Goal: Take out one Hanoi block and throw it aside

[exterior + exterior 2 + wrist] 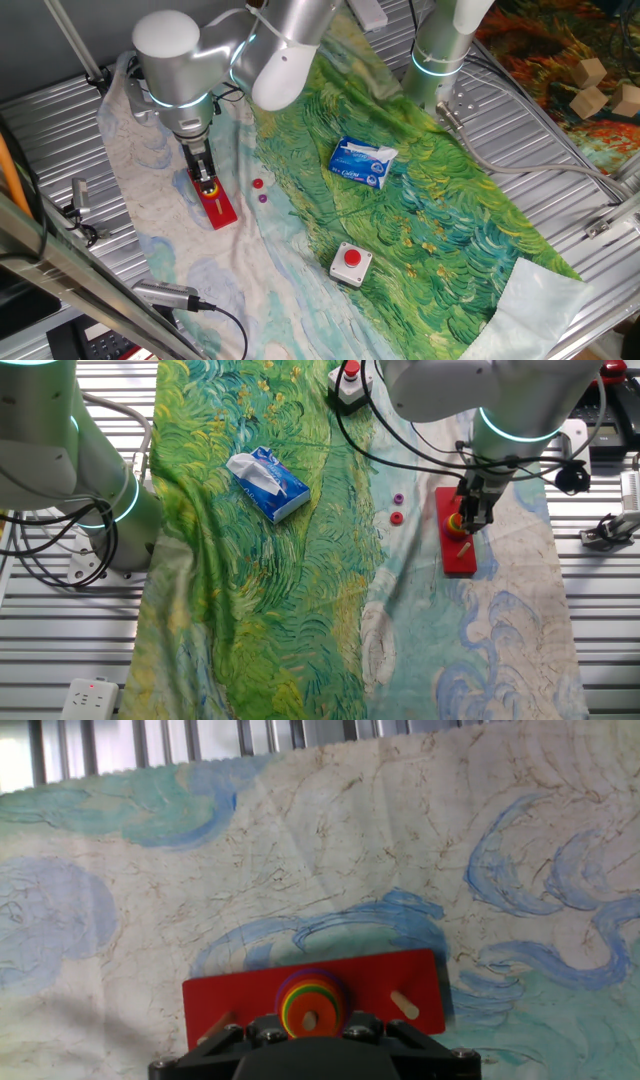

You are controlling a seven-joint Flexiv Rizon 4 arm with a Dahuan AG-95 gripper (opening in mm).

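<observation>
The red rectangular base (217, 207) lies on the pale part of the cloth; it also shows in the other fixed view (459, 550) and the hand view (240, 1000). A stack of discs sits on its middle peg, topped by the orange-red Hanoi block (311, 1003) over wider yellow and green rims. My gripper (206, 183) stands straight over this stack, with its fingers down at either side of it (462, 520). In the hand view the gripper body hides the fingertips, so I cannot tell how far apart they are. Two bare pegs (405, 1004) flank the stack.
A small red disc (257, 184) and a tiny purple disc (264, 198) lie loose on the cloth beside the base. A blue-white tissue pack (362, 162) and a red push button (351, 262) sit on the green cloth. A second arm's base (437, 60) stands behind.
</observation>
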